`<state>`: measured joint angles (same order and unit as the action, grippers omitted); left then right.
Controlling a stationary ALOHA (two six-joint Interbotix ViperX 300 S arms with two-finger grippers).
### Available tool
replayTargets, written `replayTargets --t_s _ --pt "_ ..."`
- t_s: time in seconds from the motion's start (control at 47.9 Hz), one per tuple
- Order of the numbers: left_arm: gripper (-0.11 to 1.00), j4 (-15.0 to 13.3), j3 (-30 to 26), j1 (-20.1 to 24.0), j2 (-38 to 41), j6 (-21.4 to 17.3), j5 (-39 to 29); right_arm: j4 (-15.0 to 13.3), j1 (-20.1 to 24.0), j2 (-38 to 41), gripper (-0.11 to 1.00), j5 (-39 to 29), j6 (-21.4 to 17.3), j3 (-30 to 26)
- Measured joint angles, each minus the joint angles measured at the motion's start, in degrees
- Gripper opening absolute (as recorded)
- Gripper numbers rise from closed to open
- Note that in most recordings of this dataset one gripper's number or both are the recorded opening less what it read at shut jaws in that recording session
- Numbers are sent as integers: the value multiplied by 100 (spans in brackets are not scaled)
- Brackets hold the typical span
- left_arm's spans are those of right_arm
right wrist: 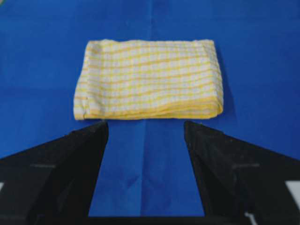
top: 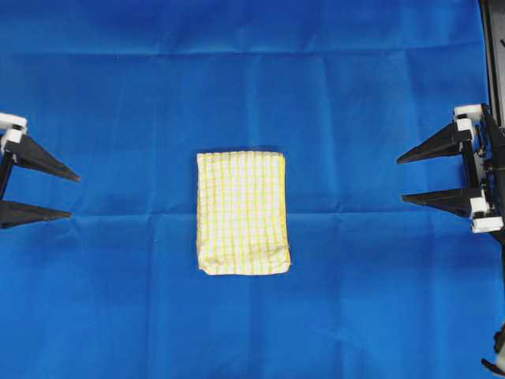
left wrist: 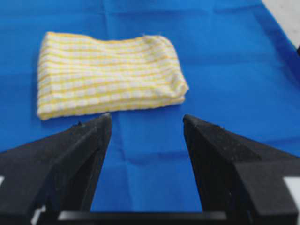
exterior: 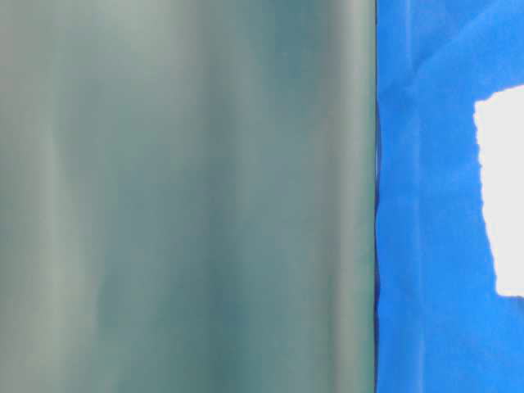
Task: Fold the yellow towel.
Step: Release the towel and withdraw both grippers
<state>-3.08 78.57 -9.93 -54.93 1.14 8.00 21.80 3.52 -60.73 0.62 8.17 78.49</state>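
The yellow towel [top: 242, 213] lies folded into a small thick rectangle in the middle of the blue cloth, with stacked layers showing along its edges. It also fills the upper part of both wrist views as the yellow towel [left wrist: 110, 75] and the yellow towel [right wrist: 149, 79], and shows washed out at the table-level view's right edge [exterior: 501, 192]. My left gripper [top: 73, 195] is open at the far left, well apart from the towel. My right gripper [top: 400, 178] is open at the far right, equally far off. Only blue cloth shows between the left gripper's [left wrist: 146, 121] fingers and the right gripper's [right wrist: 145, 125] fingers.
A large plain blue cloth [top: 252, 79] covers the whole work surface, creased in a grid. A blurred grey-green surface [exterior: 184, 196] fills the left two thirds of the table-level view. A black frame post [top: 493, 55] runs down the right edge overhead.
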Motion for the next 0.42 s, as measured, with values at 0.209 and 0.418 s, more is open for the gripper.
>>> replayTargets --t_s 0.209,0.418 --pt "56 9 343 79 -413 0 35 -9 0 -18 67 229 0 255" --pt "56 9 545 79 -633 0 70 0 -9 -9 67 316 0 308"
